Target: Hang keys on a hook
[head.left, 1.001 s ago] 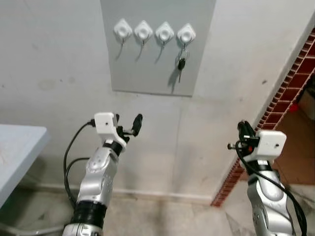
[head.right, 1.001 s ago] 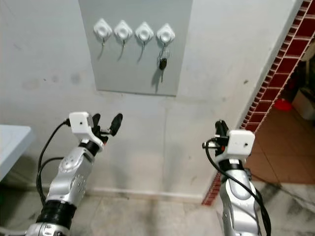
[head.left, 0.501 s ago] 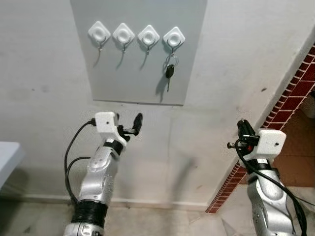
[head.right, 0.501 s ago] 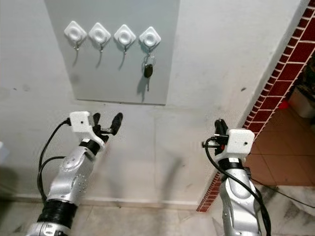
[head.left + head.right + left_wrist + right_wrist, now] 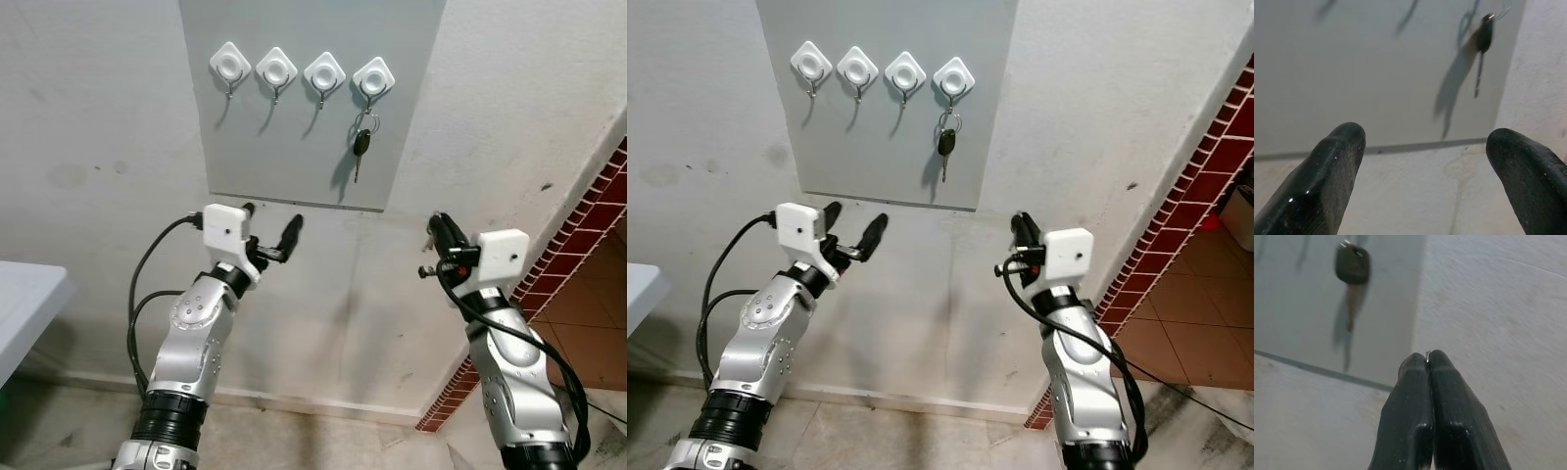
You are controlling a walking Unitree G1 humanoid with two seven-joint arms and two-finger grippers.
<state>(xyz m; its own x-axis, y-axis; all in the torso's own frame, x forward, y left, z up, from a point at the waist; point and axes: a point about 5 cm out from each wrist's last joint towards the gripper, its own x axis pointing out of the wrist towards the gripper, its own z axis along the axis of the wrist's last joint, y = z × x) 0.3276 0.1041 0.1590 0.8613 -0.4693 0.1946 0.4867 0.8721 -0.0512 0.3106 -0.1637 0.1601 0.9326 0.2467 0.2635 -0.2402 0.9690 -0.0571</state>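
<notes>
- Keys [image 5: 361,145] hang from the rightmost of four white hooks [image 5: 373,73] on a grey panel [image 5: 294,147], near the panel's right edge and above its lower edge.
- Compared with half a second ago, the whole scene sits further right and slightly lower in the head views, so the camera has turned; the keys are on the same hook as before.
- Right gripper [image 5: 436,229] now stands closer to the panel's lower right corner than it did, fingers pressed together with a small glint of metal between the tips; what it is cannot be made out.
- Left gripper [image 5: 271,229] is spread wide and empty, just below the panel's lower edge, much as earlier.
- Brick edging [image 5: 588,225] runs diagonally at the right, and a pale table [image 5: 24,304] corner shows again at the left.
- No writing or brand can be read on anything.
</notes>
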